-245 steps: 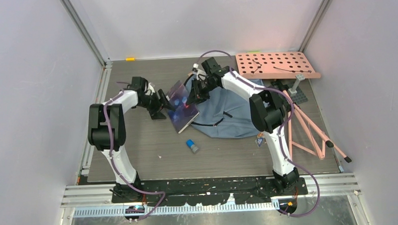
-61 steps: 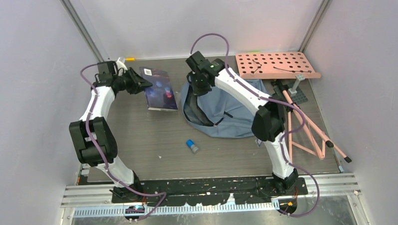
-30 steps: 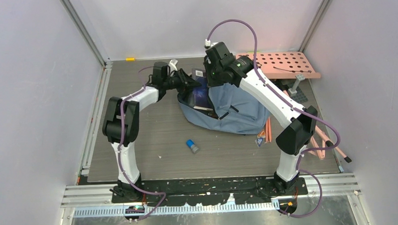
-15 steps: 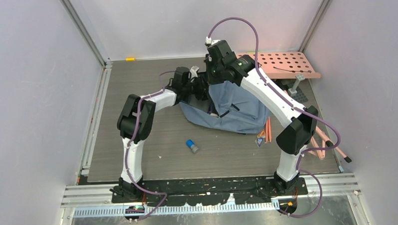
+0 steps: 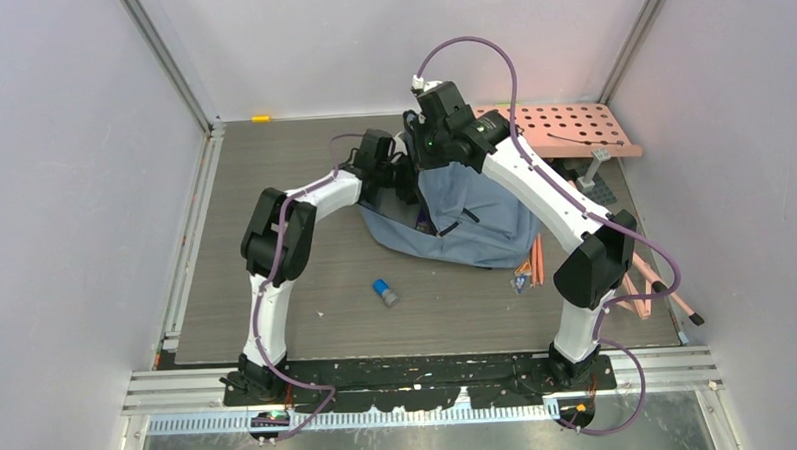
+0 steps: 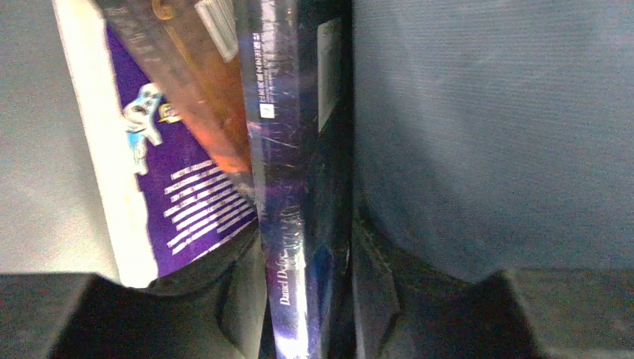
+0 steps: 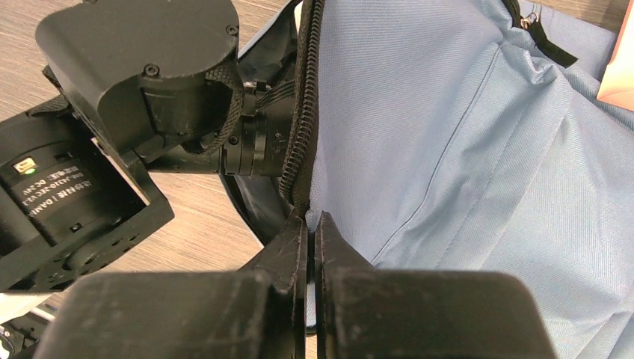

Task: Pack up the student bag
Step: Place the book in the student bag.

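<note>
The grey-blue student bag lies at the table's middle back, its mouth facing left. My right gripper is shut on the bag's zipper edge and holds the flap up. My left gripper is inside the bag's mouth, opening around a dark purple book held edge-on. A second book with a white and purple cover sits beside it inside the bag. From above, the left gripper is hidden in the opening under the right wrist.
A small blue-capped cylinder lies on the table in front of the bag. A pink pegboard stands at the back right, with pink rods along the right side. A small orange item lies by the bag's right edge.
My left gripper picked the book up from the table's left and carried it right, into the bag's mouth. My right gripper lifted the bag's flap and keeps holding it open.
</note>
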`<state>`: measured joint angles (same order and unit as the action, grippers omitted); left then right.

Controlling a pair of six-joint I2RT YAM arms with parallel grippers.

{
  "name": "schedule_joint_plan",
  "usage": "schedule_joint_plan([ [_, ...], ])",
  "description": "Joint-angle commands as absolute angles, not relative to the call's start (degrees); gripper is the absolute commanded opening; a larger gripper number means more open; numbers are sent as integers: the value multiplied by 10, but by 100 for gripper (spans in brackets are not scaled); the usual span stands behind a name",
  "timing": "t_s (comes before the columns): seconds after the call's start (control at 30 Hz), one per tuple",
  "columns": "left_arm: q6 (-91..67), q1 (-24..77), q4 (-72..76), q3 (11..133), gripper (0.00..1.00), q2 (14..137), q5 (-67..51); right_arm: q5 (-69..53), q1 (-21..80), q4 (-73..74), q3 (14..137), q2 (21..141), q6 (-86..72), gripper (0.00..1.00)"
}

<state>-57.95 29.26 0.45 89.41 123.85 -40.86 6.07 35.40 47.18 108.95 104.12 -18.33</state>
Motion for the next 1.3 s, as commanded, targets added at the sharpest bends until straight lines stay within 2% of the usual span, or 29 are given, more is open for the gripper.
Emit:
schedule_joint_plan([
  [0.0,-490,288,-83,933,49,1208,-404,77,349,432,1089,1005,-172,1],
  [0.23,-480,245,-4,866,73,1144,-402,82,346,434,1085,998,-159,1],
  [0.43,-414,224,-46,852,75,1071,-346,86,343,436,1079,995,-152,1],
  [0.63,-254,216,-158,814,77,952,-172,68,343,435,1075,996,-158,6],
  [0.7,-233,214,-173,798,78,920,-137,61,344,433,1068,995,-162,13],
  [0.77,-225,215,-174,782,78,889,-116,58,344,432,1063,995,-165,25],
  [0.9,-227,220,-170,755,77,839,-105,65,345,431,1055,989,-173,58],
  [0.97,-220,233,-174,747,77,818,-99,76,345,432,1048,978,-183,66],
  [1.13,-195,303,-192,740,76,790,-80,105,344,435,1016,936,-192,81],
  [1.27,-177,373,-196,732,75,801,-84,128,332,435,976,895,-222,97],
])
